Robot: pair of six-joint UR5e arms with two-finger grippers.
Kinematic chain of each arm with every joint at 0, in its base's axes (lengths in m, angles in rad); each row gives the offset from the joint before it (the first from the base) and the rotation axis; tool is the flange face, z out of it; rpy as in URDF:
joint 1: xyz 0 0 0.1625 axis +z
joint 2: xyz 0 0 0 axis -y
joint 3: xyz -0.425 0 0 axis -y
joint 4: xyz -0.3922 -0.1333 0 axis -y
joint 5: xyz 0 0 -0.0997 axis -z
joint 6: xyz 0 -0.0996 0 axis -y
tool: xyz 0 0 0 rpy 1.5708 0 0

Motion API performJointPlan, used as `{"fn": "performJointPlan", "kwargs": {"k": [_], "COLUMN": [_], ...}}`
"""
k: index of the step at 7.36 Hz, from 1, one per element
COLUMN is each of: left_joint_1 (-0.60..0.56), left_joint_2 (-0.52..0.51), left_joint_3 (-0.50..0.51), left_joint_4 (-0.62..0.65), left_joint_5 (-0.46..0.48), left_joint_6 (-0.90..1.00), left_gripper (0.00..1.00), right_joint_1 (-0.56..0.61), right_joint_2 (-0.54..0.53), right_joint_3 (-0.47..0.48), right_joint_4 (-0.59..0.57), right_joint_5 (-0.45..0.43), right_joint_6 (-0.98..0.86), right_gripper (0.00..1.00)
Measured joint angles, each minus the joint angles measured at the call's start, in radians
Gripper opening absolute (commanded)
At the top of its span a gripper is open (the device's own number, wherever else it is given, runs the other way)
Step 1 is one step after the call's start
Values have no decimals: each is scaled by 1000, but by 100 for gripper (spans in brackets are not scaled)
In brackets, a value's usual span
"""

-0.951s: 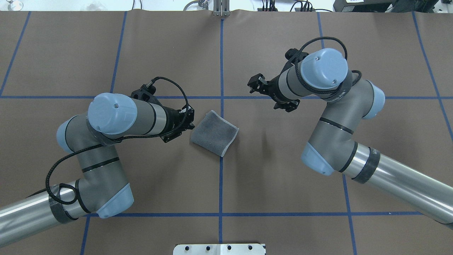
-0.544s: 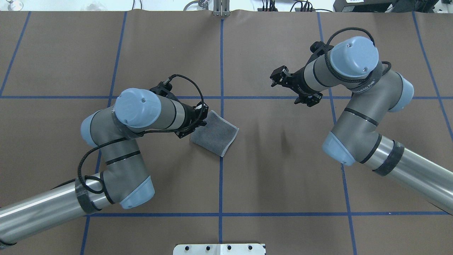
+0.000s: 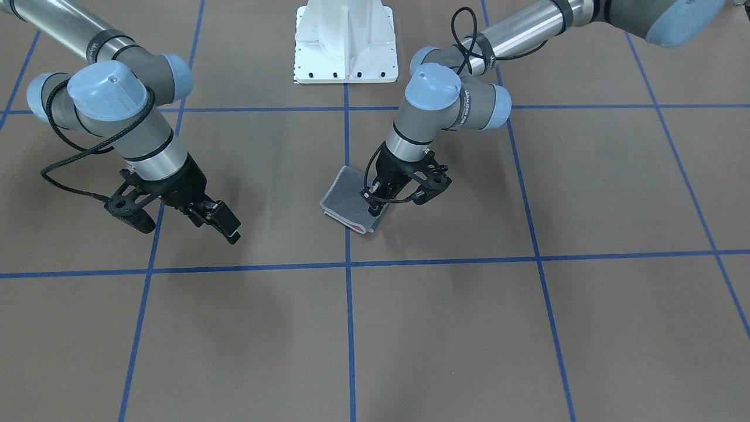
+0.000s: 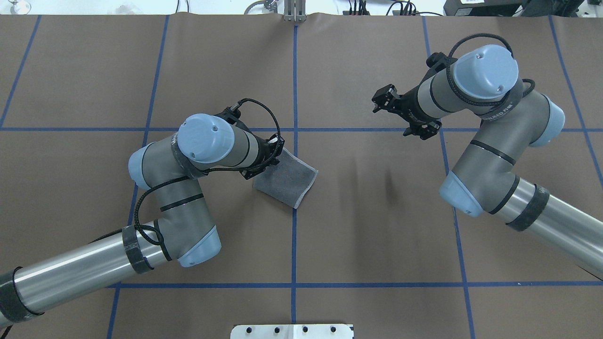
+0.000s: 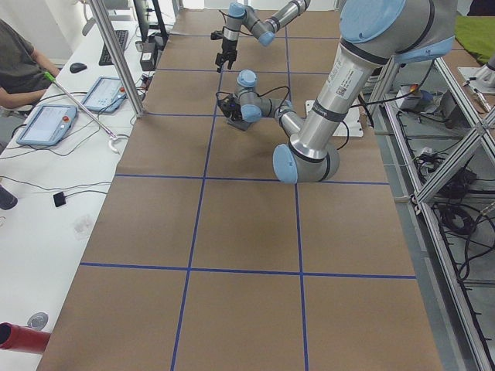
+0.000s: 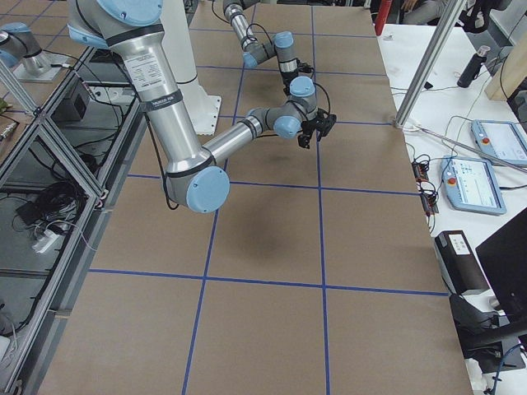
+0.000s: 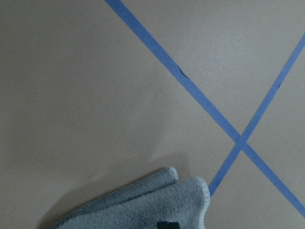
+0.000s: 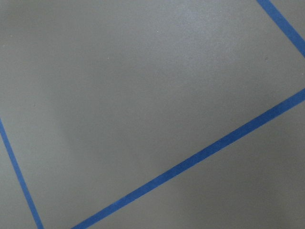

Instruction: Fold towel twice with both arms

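Note:
The towel (image 4: 288, 180) lies folded, dark grey side out, near the table's middle. A thin pink strip shows at its edge in the front-facing view (image 3: 350, 200). My left gripper (image 3: 372, 206) is over the towel's edge nearest its own arm, fingers together and tips down on the cloth. In the overhead view (image 4: 274, 151) the wrist hides the tips. The left wrist view shows the towel's corner (image 7: 143, 205) with one black fingertip (image 7: 167, 224) on it. My right gripper (image 3: 227, 227) is open and empty, raised well away from the towel, and also shows in the overhead view (image 4: 379, 100).
Blue tape lines (image 4: 294, 226) cross the brown table cover. The white pedestal base (image 3: 345, 41) stands at the robot's side of the table. A side bench with tablets (image 5: 46, 124) and a seated person runs along the far edge.
My left gripper moved from beside the towel onto its near edge. My right arm drew back, away from the towel.

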Motion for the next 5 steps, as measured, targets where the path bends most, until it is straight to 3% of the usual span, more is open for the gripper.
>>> {"fn": "performJointPlan", "kwargs": {"k": [2,4,5], "left_joint_1": [-3,-8,-22], "left_joint_2": [55,136,167], "left_joint_3": [-18,-103,-152], "left_joint_4": [-7,-7,-4], "left_joint_5": [-4,-16,-40], "left_joint_6": [28,38,47], "left_gripper": [0,0,17], "right_joint_1": [0,1,5], "right_joint_2": [-11,-19,-19], "right_joint_3": [-7,-10,-8], "right_joint_4": [2,5,4], "right_joint_5": [-2,-4,-3], "right_joint_6": [-16,-36,-39], "right_gripper": [100,100,100]}}
